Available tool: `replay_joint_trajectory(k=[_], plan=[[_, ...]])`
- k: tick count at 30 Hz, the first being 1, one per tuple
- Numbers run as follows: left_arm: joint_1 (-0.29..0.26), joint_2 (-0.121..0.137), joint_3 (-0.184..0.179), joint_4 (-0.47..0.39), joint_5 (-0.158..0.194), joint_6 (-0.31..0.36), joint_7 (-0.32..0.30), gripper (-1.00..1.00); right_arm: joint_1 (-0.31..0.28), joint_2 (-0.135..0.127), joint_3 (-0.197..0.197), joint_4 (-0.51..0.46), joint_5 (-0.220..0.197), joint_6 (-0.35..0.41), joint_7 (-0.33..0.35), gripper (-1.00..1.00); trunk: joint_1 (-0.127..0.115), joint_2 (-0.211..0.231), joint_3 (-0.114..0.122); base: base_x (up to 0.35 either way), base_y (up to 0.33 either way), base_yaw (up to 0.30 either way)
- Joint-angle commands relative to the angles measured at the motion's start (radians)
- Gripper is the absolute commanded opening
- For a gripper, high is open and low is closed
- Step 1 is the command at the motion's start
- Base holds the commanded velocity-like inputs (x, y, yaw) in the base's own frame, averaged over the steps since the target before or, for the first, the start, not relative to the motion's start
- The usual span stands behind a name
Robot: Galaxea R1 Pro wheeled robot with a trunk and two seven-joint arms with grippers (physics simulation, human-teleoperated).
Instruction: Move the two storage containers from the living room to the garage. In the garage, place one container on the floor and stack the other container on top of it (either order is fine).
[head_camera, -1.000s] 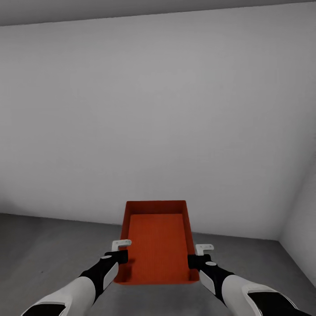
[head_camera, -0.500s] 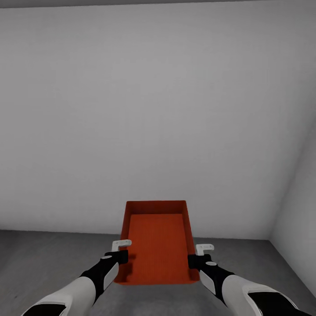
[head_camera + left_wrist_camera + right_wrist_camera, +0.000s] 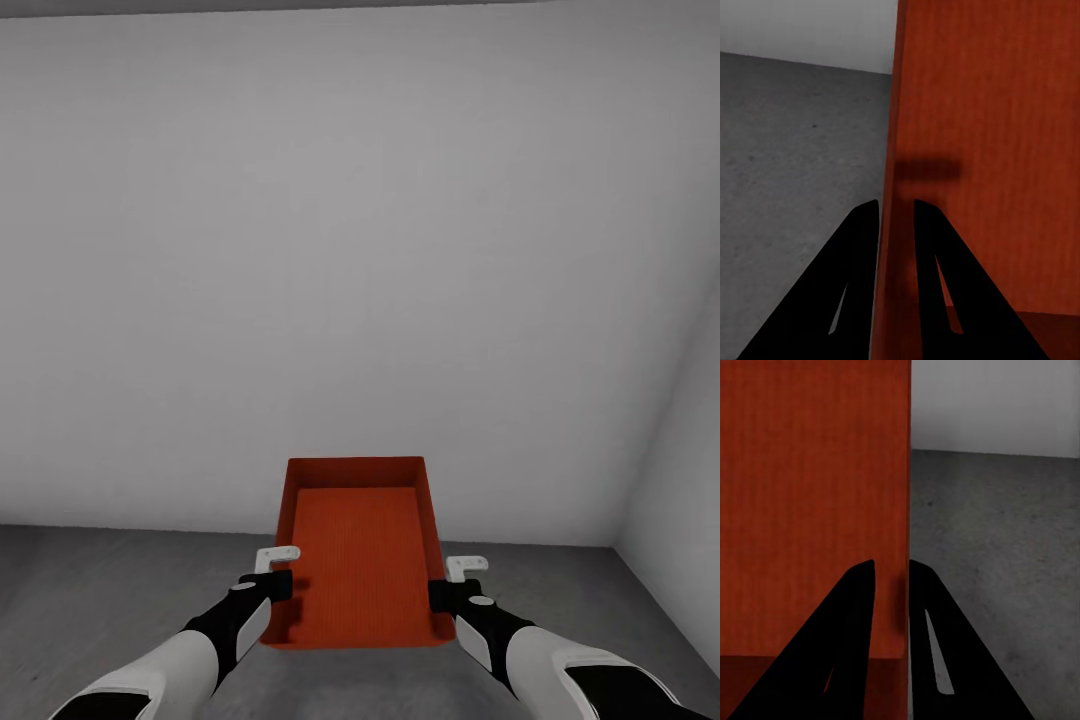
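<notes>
**A:** Right in front of us, both arms are out, and there's one storage container carried between them, open top up, nothing inside it.

**B:** How's the grip?

**A:** The left gripper is pinched onto the bin's left wall. From the left wrist camera you can see one dark finger outside the wall and the other inside, the wall sandwiched between them. The right gripper does the same on the right wall, its fingers straddling that edge. Both are clamped on plastic, no slack visible.

**B:** Level?

**A:** Looks level, long axis pointing straight away from the robot. Whether it's off the ground I can't say for sure from the head view, but the wrist cameras show concrete lying well beyond the walls.

**B:** And around it?

**A:** Under and beside the bin, the floor: dark grey, rough, speckled. That's the garage surface, not wood planks. Nothing lying on it near the container.

**B:** Anything blocking the way ahead?

**A:** Past the bin's far end there's a strip of floor, then a plain grey wall straight across. Off to the right a second wall meets it, forming a corner. So it's facing a wall, close to the right-hand corner.
</notes>
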Motion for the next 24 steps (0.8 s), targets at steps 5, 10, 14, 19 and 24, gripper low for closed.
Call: replay_joint_trajectory(k=[5, 10, 14, 19, 24], plan=[[-0.001, 0.053, 0.046, -0.018, -0.012, 0.007, 0.011, -1.00, 0.000, -0.002, -0.008, 0.005, -0.010, -0.006, -0.008, -1.00, 0.000, -0.001, -0.002, 0.000, 0.000, 0.000], [-0.001, 0.051, 0.045, -0.018, -0.012, 0.007, 0.012, -1.00, 0.000, -0.002, -0.008, 0.005, -0.010, -0.005, -0.008, -1.00, 0.000, -0.001, -0.009, 0.000, 0.000, 0.000], [0.000, 0.051, 0.045, -0.018, -0.012, 0.007, 0.012, -1.00, 0.000, -0.002, -0.008, 0.004, -0.011, -0.004, -0.008, -1.00, 0.000, -0.001, -0.016, 0.000, 0.000, 0.000], [0.000, 0.050, 0.045, -0.018, -0.012, 0.007, 0.013, -1.00, 0.000, -0.002, -0.008, 0.003, -0.010, -0.004, -0.008, -1.00, 0.000, -0.001, -0.024, 0.000, 0.000, 0.000], [0.000, 0.049, 0.045, -0.018, -0.012, 0.007, 0.014, -1.00, 0.000, -0.003, -0.008, 0.003, -0.010, -0.004, -0.009, -1.00, 0.000, -0.001, -0.032, 0.000, 0.000, 0.000]])
